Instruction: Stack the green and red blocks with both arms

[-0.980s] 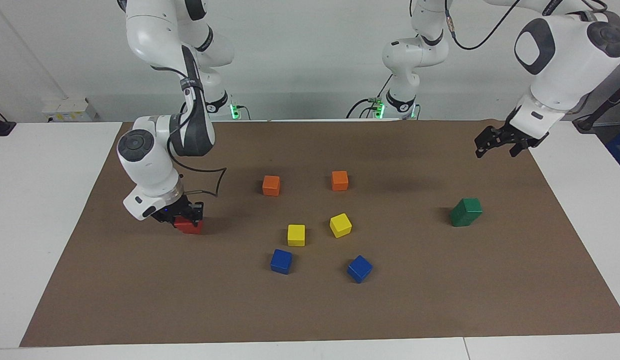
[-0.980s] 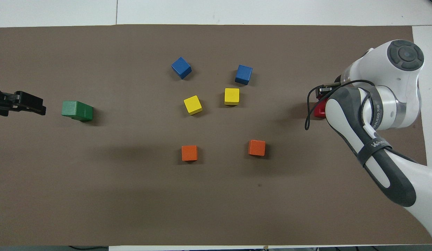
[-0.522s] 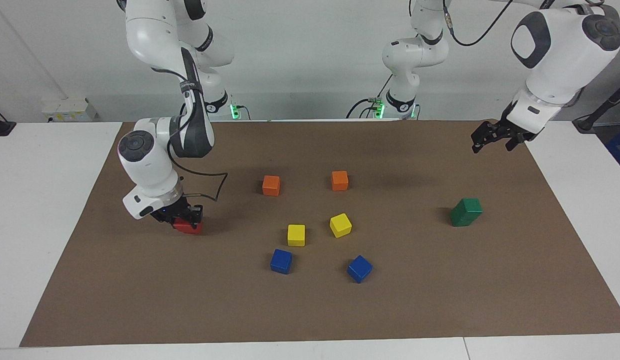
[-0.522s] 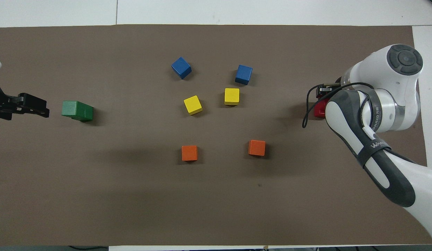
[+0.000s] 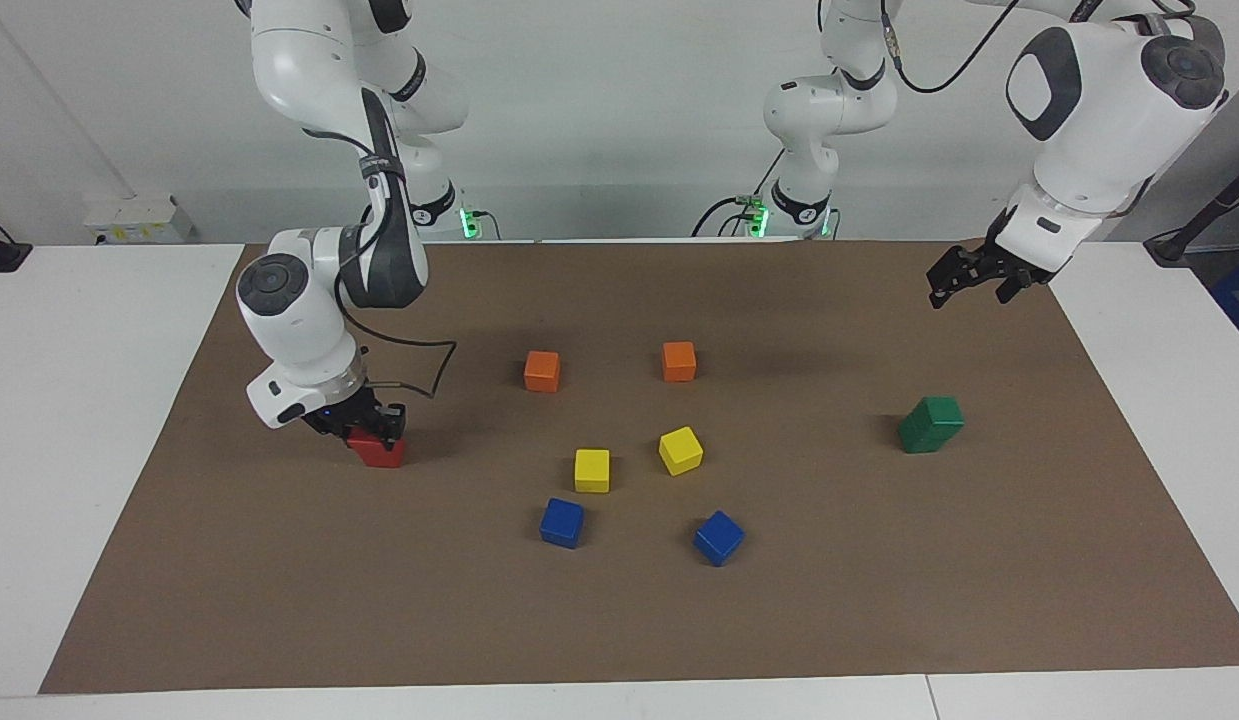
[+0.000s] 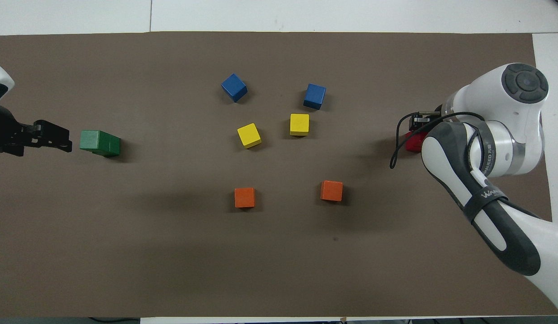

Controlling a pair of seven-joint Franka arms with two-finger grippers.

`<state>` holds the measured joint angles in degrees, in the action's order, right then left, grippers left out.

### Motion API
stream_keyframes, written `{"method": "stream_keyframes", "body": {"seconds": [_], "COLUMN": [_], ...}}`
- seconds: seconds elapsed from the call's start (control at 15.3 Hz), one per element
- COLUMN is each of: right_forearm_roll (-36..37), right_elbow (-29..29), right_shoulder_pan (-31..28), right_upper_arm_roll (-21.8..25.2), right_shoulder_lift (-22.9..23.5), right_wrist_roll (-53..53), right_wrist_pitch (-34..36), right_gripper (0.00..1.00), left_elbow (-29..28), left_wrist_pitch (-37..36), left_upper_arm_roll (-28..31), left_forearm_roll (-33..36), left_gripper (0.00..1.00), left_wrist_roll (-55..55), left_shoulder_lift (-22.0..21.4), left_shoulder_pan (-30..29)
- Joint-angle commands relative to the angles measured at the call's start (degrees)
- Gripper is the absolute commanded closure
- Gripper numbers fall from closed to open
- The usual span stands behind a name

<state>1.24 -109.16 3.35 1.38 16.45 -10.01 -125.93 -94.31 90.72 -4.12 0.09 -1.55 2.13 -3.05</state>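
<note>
Facing view: green stack (image 5: 931,424) is being left finished under the spread left gripper (image 5: 969,281), while the red blocks (image 5: 378,448) are being covered by the right gripper (image 5: 364,428), grip unclear.

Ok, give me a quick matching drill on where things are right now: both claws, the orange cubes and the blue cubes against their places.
1 left claw
2 right claw
3 orange cubes
4 blue cubes

A the cubes farthest from the robots
B down at the red block
C raised over the mat at the left arm's end
D the cubes nearest the robots

Pairs: 1-C, 2-B, 3-D, 4-A.
</note>
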Motion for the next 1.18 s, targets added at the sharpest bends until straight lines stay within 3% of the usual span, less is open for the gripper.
{"method": "stream_keyframes", "body": {"seconds": [0.0, 0.33, 0.65, 1.11], "right_forearm_roll": [-0.28, -0.36, -0.19, -0.36], "right_elbow": [-2.20, -0.19, 10.26, 11.16], "right_shoulder_pan": [-0.97, -0.36, -0.01, -0.97], "right_upper_arm_roll": [-0.68, -0.68, -0.77, -0.59], "right_shoulder_lift": [-1.07, -1.16, -2.12, -11.08], "right_wrist_roll": [-0.98, -2.90, -2.74, 0.67], "right_wrist_pitch": [-1.08, 0.23, 12.45, 17.10], "right_gripper": [0.00, 0.00, 0.00, 0.00], "left_elbow": [-1.58, -0.88, 3.96, 2.64], "left_wrist_pitch": [-0.28, -0.37, -3.28, -2.66], "left_upper_arm_roll": [0.52, 1.04, 0.43, -1.33], "left_forearm_roll": [-0.62, -0.62, -0.62, -0.45], "left_gripper": [0.00, 0.00, 0.00, 0.00], "left_wrist_roll": [-0.65, -0.91, -1.08, -0.82], "left_shoulder_lift": [-1.34, -1.16, 0.95, 0.33], "left_shoulder_pan": [-0.03, 1.55, 1.64, 1.38]}}
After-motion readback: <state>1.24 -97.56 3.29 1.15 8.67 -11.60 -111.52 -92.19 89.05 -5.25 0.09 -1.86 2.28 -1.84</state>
